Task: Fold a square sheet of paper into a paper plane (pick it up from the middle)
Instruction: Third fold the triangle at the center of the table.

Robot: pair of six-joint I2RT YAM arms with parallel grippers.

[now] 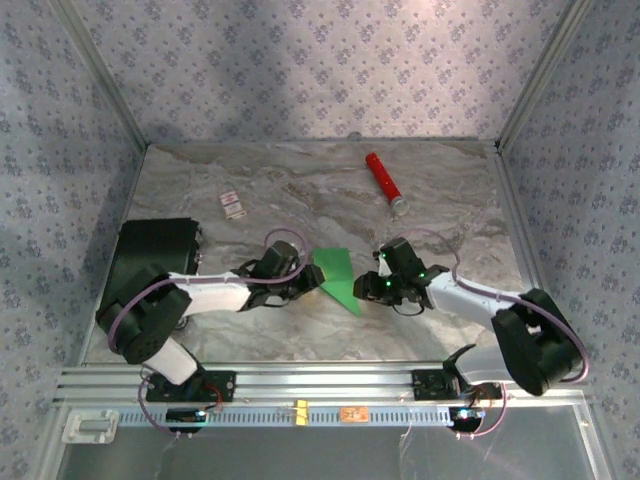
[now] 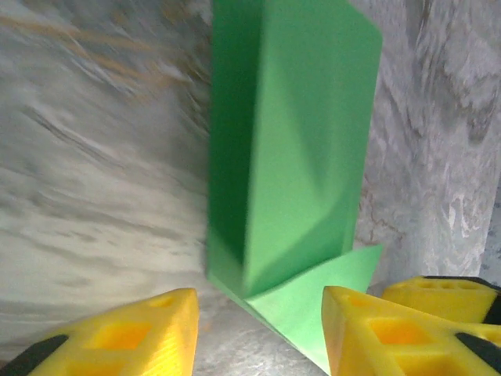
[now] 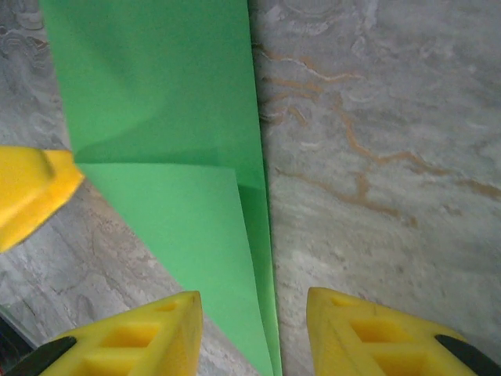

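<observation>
Enclosure lined with blue-patterned wallpaper; a grey marbled bench (image 1: 300,190) served as the work surface. At mid-bench lay the bright green paper sheet (image 1: 337,275), thin and creased into a tapering wedge. Its broad end faced the far wall; its point faced the arms' bases, slanting a little right. We noted a red cylinder (image 1: 384,180) well apart at the far right and a black flat box (image 1: 155,250) at the left edge.

The left pincer (image 1: 303,284) stood just beside the sheet's left edge, the right pincer (image 1: 372,288) just beside its right edge near the point. The sheet lay between them, and we judged neither arm clearly nearer.

In the left wrist view the left pincer (image 2: 258,313) had its yellow jaws apart, gripping nothing. The sheet (image 2: 290,157) ran away ahead of it with one flap raised, its near corner in the gap. In the right wrist view the right pincer (image 3: 254,313) was likewise parted and empty. The sheet (image 3: 156,117) narrowed down between its jaws, long axis roughly along the pincer's reach.

Our judgement: any next fold means working across that axis, each pincer from its own side.

Unresolved: the fingertips' height was unclear in both wrist views, so we could not tell whether any rested on the paper. The left wrist picture was smeared, and the layers under the flap were hidden.
</observation>
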